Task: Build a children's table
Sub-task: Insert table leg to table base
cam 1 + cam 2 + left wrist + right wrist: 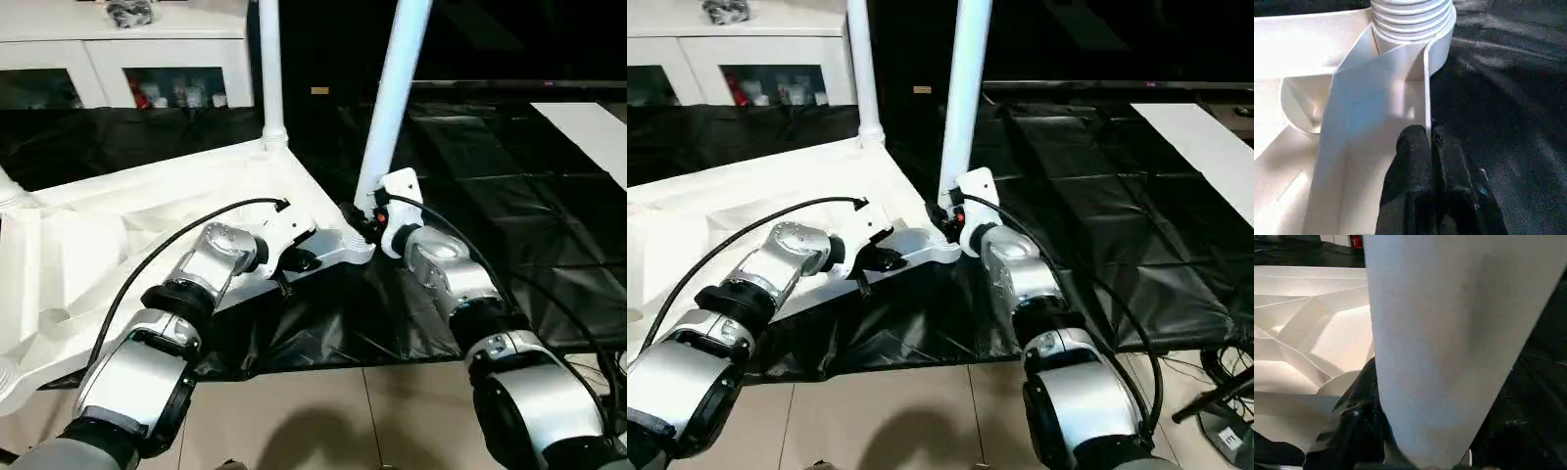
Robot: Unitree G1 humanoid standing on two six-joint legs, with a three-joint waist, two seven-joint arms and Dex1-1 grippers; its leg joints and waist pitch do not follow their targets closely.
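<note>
The white tabletop [147,225] lies upside down on a black sheet, its ribs facing up. One white tube leg [269,69] stands upright in the far corner socket. A second leg [392,98] leans slightly in the near right corner socket. My right gripper [367,220] is shut around the base of this second leg [1449,333], with a black finger [1352,421] beside the tube. My left gripper [289,262] is shut on the tabletop's thin raised rim [1426,98] just short of that corner, and the leg's ribbed collar [1410,14] shows beyond its fingertips.
The black sheet [490,166] covers a work table under and to the right of the tabletop. Bare tile [313,411] lies nearest me. A white cabinet with glass doors [118,59] stands at the back left. A flat white board [588,132] lies at the far right.
</note>
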